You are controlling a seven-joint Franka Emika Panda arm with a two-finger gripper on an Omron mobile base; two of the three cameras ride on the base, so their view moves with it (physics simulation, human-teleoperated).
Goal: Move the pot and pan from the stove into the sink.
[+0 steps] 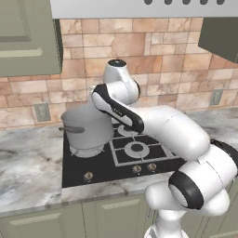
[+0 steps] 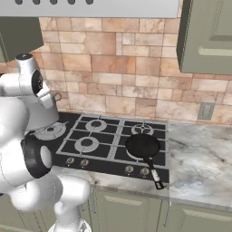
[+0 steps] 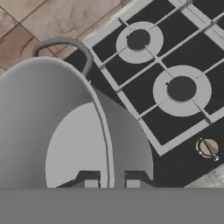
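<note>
Hand (image 3: 109, 181) closed on the rim of the pot (image 1: 88, 128), one dark fingertip (image 3: 89, 178) inside the wall and the other outside, the thin metal edge pinched between them. Pot seen in the left base view at the left of the stove (image 1: 135, 160), over the single large left burner, upright, its grey brushed wall partly covered by the white arm; whether resting on the grate or just raised off it could not be told. From the hand view, looked down into the pot's pale grey interior, with one loop handle (image 3: 65, 48) arching off the far rim against the tiled wall. Beside the pot, two round burners (image 3: 180, 89) under grey grates, and one small knob (image 3: 207, 147) at the cooktop's front edge. In the right base view, pan (image 2: 142, 146) found flat on the front right burner, well apart from the pot, its long black handle (image 2: 154, 176) pointing toward the front and reaching past the knob row over the marble table (image 2: 199, 158). Green cabinets above and below, a tan brick backsplash (image 2: 113, 68) behind, and a wall outlet (image 2: 207, 111) to the right of the stove.
</note>
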